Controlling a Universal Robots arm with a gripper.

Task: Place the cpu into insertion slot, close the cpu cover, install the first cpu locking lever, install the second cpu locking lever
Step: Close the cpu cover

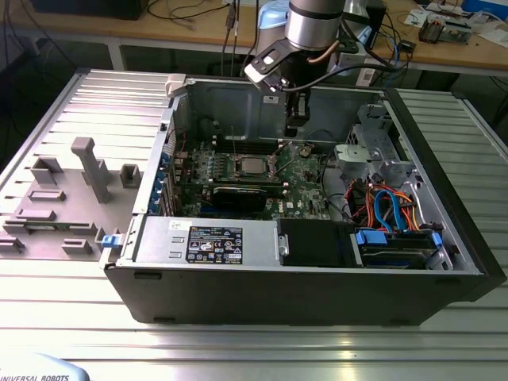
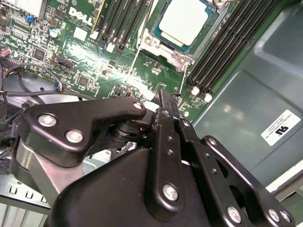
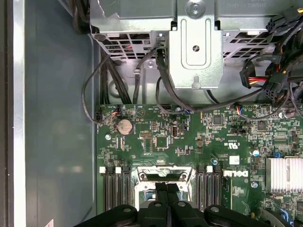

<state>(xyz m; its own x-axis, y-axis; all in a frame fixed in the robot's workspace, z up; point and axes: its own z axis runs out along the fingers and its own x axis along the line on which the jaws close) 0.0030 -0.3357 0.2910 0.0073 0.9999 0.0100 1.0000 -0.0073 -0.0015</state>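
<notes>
Bright light from above; white glare on the flat green circuit board (image 2: 156, 71) beside the silver square chip (image 2: 182, 21).

The cpu (image 1: 254, 165) is seen seated in the insertion slot (image 1: 235, 167), which is set into the circuit board (image 1: 305, 181) inside an opened computer case (image 1: 278, 298) laid on the worktop (image 1: 238, 349). The claw (image 1: 295, 128) is held above the board, behind the slot and towards the exterior view's right of it. A card (image 1: 238, 196) is mounted just before the slot, and a power supply (image 1: 206, 240) farther before it. A drive bay (image 1: 397, 240) is placed well to the exterior view's right of the slot. In the second wrist view, memory slots (image 2: 116, 21) are ranged on both sides of it.
</notes>
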